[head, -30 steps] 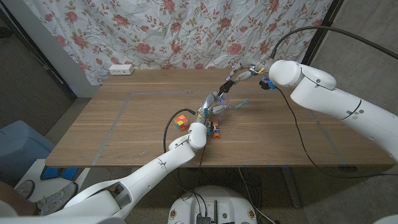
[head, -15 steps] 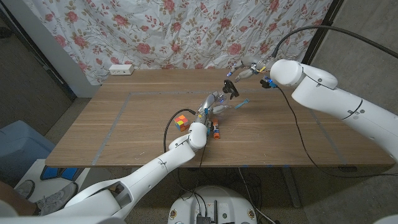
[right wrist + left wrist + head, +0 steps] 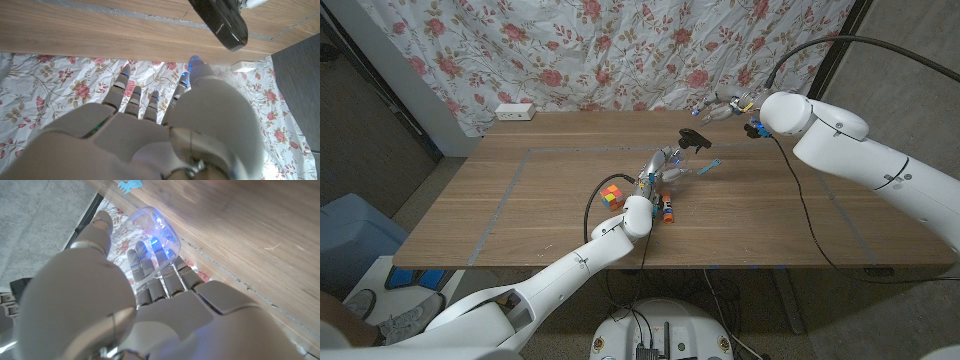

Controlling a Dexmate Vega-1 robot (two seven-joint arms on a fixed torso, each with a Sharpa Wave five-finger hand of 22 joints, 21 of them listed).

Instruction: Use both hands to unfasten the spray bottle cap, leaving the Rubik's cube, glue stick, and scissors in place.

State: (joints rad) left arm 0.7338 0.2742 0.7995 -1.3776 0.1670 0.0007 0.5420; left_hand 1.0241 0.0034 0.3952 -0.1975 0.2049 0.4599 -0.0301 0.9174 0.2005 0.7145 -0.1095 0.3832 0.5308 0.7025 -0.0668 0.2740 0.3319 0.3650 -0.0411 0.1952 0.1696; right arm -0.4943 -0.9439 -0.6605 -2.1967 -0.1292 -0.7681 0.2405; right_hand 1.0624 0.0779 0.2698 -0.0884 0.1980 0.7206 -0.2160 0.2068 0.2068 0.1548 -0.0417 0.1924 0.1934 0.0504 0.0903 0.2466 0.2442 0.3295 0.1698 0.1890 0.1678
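My left hand grips a clear spray bottle near the table's middle, tilted toward the far right; in the left wrist view the fingers wrap its clear body. The black spray cap sits at the bottle's upper end, and I cannot tell whether it is still attached. My right hand hovers beyond it with fingers spread and nothing in them; its wrist view shows the cap apart from the hand. The Rubik's cube, orange glue stick and blue-handled scissors lie around the left hand.
A white power strip lies at the far left edge of the table under the floral curtain. Grey tape lines mark a rectangle on the wood. A black cable trails from my right arm.
My right hand has let go of the cap and drawn back toward the far right. The cap stays by the bottle's top. My left hand keeps hold of the bottle.
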